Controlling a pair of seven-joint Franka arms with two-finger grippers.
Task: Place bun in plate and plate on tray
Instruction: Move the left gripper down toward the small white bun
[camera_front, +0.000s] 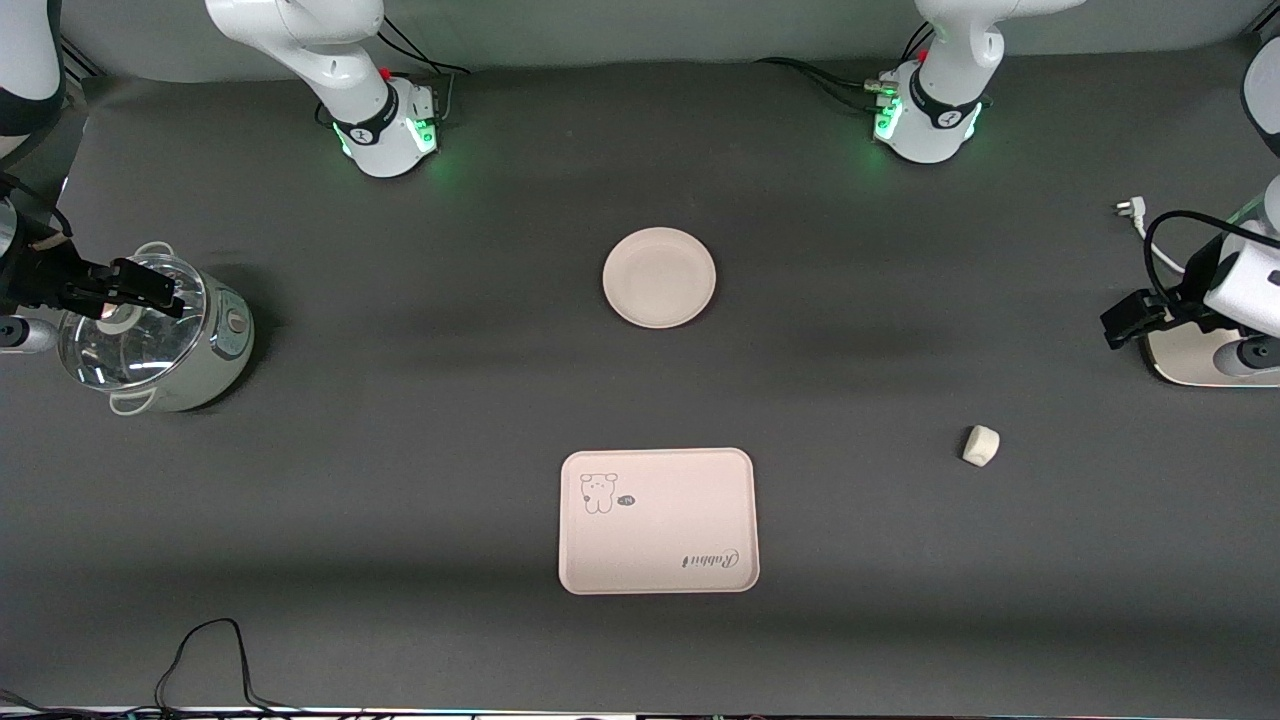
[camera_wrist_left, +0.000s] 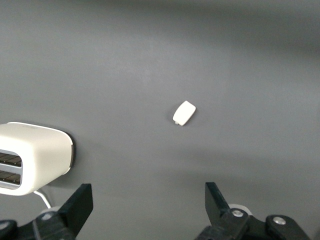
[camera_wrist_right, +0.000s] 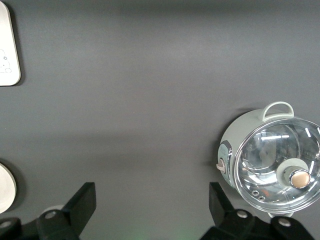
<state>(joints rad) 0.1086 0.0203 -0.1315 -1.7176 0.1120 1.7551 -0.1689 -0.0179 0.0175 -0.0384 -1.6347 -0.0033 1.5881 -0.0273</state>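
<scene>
Right pincer (camera_wrist_right: 150, 210) spread wide, glass-lidded pot (camera_wrist_right: 272, 157), tray (camera_wrist_right: 7, 47) corner, plate (camera_wrist_right: 5, 187) edge

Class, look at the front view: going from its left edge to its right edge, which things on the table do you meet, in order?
Pot → tray → bun → toaster. The plate is left out, since it spans the same stretch as the tray.

The plate (camera_front: 659, 277) lies in the middle of the bench (camera_front: 400, 480). The tray (camera_front: 657, 520) lies nearer the front camera than the plate, well apart from it. The bun (camera_front: 981, 445) lies on the bench toward the left arm's end, apart from the tray. A toaster (camera_front: 1215, 355) stands at that end, under the left hand (camera_front: 1132, 321). A pot (camera_front: 160, 335) stands at the right arm's end, under the right hand (camera_front: 150, 285).
</scene>
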